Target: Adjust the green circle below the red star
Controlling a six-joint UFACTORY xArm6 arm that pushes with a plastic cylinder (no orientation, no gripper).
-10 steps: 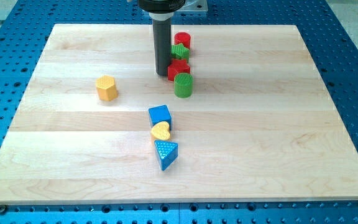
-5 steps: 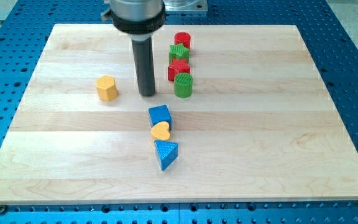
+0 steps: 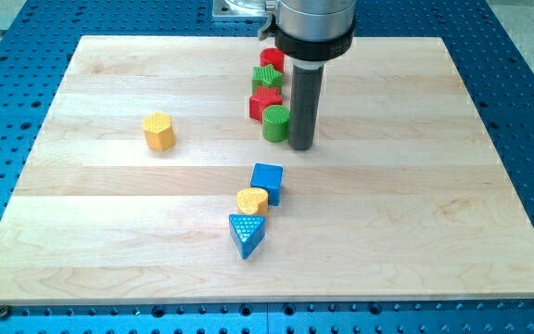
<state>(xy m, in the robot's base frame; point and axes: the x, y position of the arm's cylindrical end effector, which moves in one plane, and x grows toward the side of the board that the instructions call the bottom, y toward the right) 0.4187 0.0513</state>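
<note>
The green circle [image 3: 275, 122] stands just below the red star [image 3: 265, 101], touching its lower right side, in the upper middle of the board. My tip [image 3: 301, 146] rests on the board right beside the green circle, at its right, close enough to touch it. Above the red star sit a green star [image 3: 267, 78] and a red circle [image 3: 272, 59], in a tight column.
A yellow hexagon [image 3: 158, 131] lies at the view's left. Below the middle sit a blue cube [image 3: 267, 181], a yellow heart [image 3: 252, 201] and a blue triangle [image 3: 247, 230], bunched in a slanted line on the wooden board [image 3: 434, 186].
My tip swung from the left of the green circle around to its right side. The blue cube and yellow heart shifted to the right. The green circle barely moved.
</note>
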